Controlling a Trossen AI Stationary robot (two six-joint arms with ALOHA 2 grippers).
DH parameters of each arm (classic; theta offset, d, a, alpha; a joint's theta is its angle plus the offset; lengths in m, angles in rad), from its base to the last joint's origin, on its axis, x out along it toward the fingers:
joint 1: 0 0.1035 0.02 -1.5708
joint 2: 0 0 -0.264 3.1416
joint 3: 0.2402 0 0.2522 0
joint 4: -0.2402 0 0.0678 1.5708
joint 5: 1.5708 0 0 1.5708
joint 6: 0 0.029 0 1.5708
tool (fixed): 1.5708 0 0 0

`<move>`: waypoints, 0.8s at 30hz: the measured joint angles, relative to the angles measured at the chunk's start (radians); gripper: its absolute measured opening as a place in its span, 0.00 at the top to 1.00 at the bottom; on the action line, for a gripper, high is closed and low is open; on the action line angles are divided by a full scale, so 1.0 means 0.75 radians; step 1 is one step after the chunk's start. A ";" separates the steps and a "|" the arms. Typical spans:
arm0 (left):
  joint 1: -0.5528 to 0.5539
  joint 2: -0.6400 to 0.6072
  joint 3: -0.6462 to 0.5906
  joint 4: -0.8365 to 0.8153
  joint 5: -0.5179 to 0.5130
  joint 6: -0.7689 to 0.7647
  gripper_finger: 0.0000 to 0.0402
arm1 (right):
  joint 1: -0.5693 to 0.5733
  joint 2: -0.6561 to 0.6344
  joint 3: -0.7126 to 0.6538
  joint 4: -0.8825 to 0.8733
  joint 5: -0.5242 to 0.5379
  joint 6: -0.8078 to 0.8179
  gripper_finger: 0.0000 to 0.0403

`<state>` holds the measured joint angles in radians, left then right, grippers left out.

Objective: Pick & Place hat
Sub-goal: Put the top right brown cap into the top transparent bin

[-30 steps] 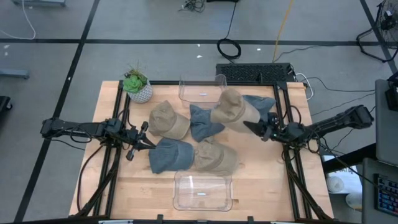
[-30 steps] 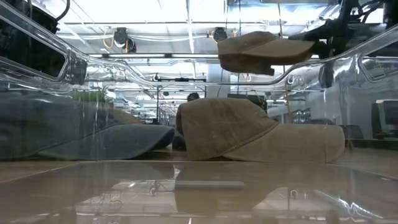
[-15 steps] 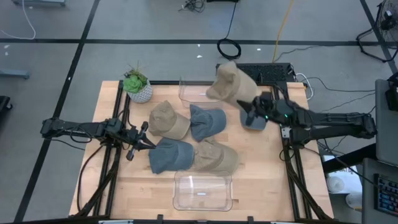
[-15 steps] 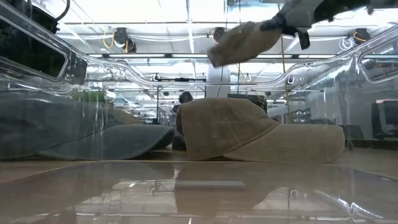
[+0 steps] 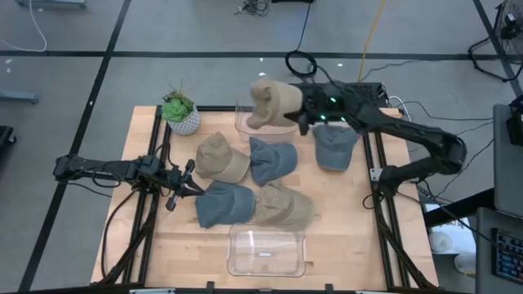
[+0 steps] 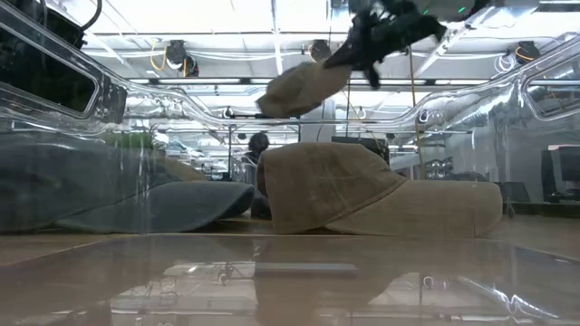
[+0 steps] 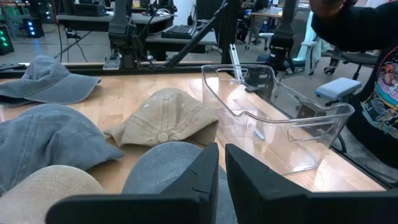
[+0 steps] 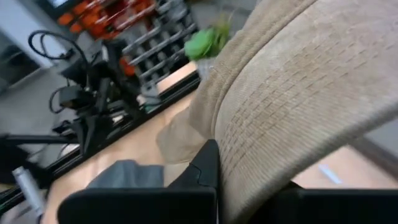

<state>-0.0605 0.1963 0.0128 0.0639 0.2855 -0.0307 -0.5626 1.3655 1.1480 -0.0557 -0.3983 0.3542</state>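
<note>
You see the right gripper (image 5: 304, 110) pinching a tan hat (image 5: 270, 101) in the air above the far clear bin (image 5: 265, 122), which sits at the middle of the worktop's far edge. In the low view the hat (image 6: 299, 88) hangs tilted, its crown lower than the gripper (image 6: 362, 45). In the right wrist view the hat's tan fabric (image 8: 292, 106) fills most of the frame, clamped at the fingers (image 8: 205, 168).

The left gripper (image 5: 189, 181) rests low near the worktop's left edge, its fingers (image 7: 199, 180) almost pressed together with only a narrow slit between them and nothing held. It sits just beside a grey-blue hat (image 5: 222, 202).

On the worktop (image 5: 343, 245) you find four more hats:
- a tan one (image 5: 221, 158) near the centre;
- a grey-blue one (image 5: 271, 159) beside it;
- a tan one (image 5: 284, 206) toward the near edge;
- a grey-blue one (image 5: 334, 145) near the right edge.

A second clear bin (image 5: 266, 250) sits at the middle of the near edge. A potted plant (image 5: 181, 110) stands at the far left corner.
</note>
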 joint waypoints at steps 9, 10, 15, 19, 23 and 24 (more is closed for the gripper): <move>0.000 0.000 0.000 0.000 0.000 0.000 0.91 | -0.088 0.284 0.072 0.109 -0.205 0.029 1.00; 0.000 0.000 0.000 0.000 0.000 0.000 0.91 | -0.091 0.307 0.072 0.118 -0.204 0.025 1.00; 0.000 -0.001 0.000 -0.001 0.001 0.000 0.91 | -0.105 0.409 0.072 0.201 -0.199 0.028 1.00; 0.000 0.000 0.000 -0.001 0.001 0.000 0.91 | -0.105 0.463 0.072 0.248 -0.193 0.036 1.00; 0.000 0.000 0.000 -0.001 0.001 0.000 0.91 | -0.105 0.490 0.072 0.254 -0.160 0.029 1.00; 0.000 0.000 0.000 -0.001 0.000 0.000 0.91 | -0.105 0.492 0.072 0.260 -0.140 0.028 1.00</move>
<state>-0.0605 0.1961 0.0128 0.0635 0.2857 -0.0307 -0.6413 1.7344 1.2022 0.1390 -0.5037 0.3753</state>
